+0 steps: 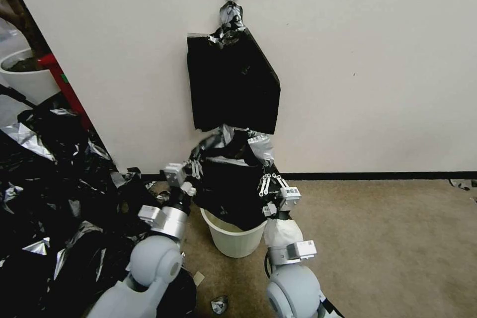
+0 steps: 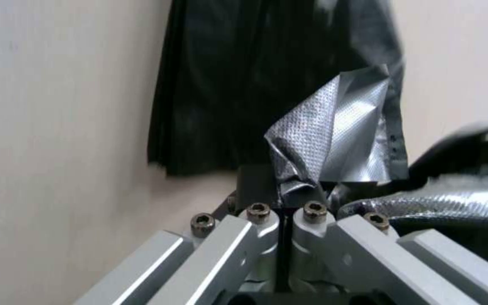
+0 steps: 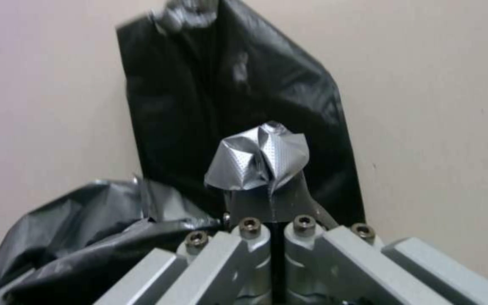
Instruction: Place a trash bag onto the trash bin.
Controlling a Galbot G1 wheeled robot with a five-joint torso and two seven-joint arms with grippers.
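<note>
Black sheaf (image 1: 233,84) hanging from a wall hook, trash bag (image 1: 231,186) stretched open above the cream trash bin (image 1: 233,238) in the head view, wrist views showing left gripper (image 2: 286,199) and right gripper (image 3: 272,203), fingers clamped on silvery bag edges.

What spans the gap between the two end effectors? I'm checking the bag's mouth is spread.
In the head view, the trash bag stretches between the left end effector and right end effector, hanging into the trash bin.
</note>
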